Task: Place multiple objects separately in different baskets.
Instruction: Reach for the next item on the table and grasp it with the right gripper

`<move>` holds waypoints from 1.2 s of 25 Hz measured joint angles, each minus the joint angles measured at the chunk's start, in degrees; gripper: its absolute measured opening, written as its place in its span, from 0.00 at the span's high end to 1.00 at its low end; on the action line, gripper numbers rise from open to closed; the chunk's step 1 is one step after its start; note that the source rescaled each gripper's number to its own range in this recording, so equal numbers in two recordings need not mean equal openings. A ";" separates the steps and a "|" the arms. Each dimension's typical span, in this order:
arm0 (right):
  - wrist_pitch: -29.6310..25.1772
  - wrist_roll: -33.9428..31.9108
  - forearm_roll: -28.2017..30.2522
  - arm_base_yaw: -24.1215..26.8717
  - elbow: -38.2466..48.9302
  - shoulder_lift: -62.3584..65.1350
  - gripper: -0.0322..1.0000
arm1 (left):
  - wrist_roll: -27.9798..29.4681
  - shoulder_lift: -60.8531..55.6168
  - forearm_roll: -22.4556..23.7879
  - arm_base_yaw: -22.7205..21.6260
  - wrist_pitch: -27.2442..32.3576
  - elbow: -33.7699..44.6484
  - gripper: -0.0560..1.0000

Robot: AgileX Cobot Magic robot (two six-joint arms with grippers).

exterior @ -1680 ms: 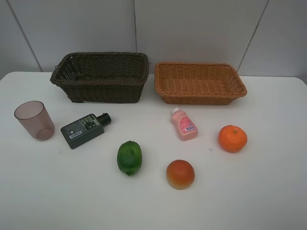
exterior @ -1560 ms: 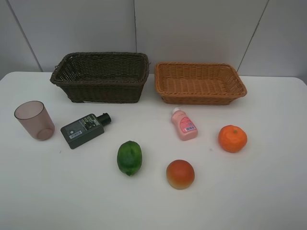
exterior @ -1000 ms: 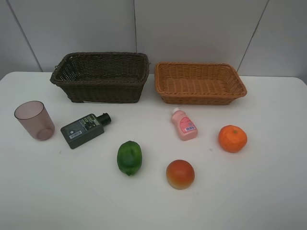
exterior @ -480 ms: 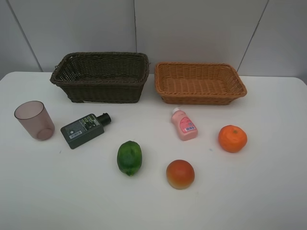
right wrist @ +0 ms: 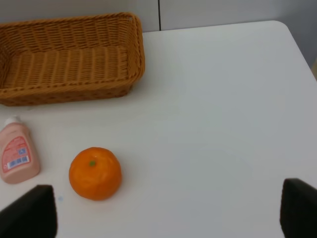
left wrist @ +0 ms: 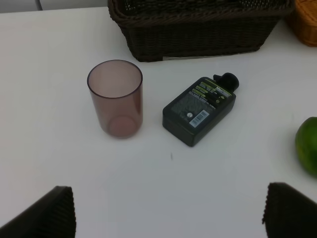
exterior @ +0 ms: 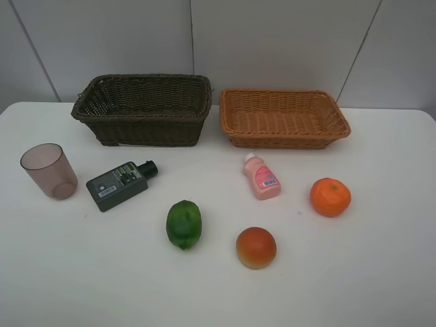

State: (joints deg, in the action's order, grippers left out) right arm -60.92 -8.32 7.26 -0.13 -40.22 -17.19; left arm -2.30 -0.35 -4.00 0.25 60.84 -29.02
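Nothing has moved since the earlier frames, all six objects sit loose on the table (exterior: 82, 272), both baskets empty.

From the left in the high view:
- Mauve cup (exterior: 49, 171) upright, mouth up.
- Dark-green bottle (exterior: 118, 184) flat, long axis diagonal, black cap toward the dark-brown basket (exterior: 150, 129).
- Lime (exterior: 184, 224), long axis roughly front to back.
- Red-orange fruit (exterior: 256, 247), nearest me.
- Pink bottle (exterior: 261, 177) flat, cap toward the tan basket (exterior: 286, 141).
- Tangerine (exterior: 330, 197), furthest right.

Neither arm shows in the high view. My left gripper (left wrist: 171, 218) hangs above the table on the near side of the cup and green bottle, jaws spread wide, nothing between them. My right gripper (right wrist: 163, 213) hangs the same way near the tangerine, jaws wide apart and holding nothing.
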 joint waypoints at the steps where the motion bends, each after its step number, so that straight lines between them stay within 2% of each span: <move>1: 0.00 0.00 0.00 0.00 -1.28 -2.62 0.06 | 0.00 0.00 0.00 0.00 -0.05 0.00 0.02; 7: 1.78 0.00 -0.41 -0.37 -6.51 -22.33 0.06 | 0.00 0.00 0.00 0.00 -0.05 0.00 0.02; 12: 10.41 0.00 -0.74 -6.40 -8.25 -39.07 0.06 | 0.00 0.00 0.00 0.00 -0.05 0.00 0.02; 15: 12.06 0.00 -0.87 -8.85 -9.41 -44.90 0.06 | 0.00 0.00 0.00 0.00 -0.05 0.00 0.02; 18: 13.00 -0.31 -1.56 -12.42 -12.39 -55.06 0.06 | 0.00 0.00 0.00 0.00 -0.05 0.00 0.02; 21: 13.32 -1.02 -3.16 -13.80 -13.96 -62.04 0.06 | 0.00 0.00 0.00 0.00 -0.05 0.00 0.02; 30: 14.59 -1.09 -6.64 -13.80 -14.29 -75.19 0.06 | 0.00 0.00 0.00 0.00 -0.05 0.00 0.02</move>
State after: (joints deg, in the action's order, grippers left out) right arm -46.33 -9.41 0.62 -13.93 -54.51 -92.38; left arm -2.30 -0.35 -4.00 0.25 60.80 -29.02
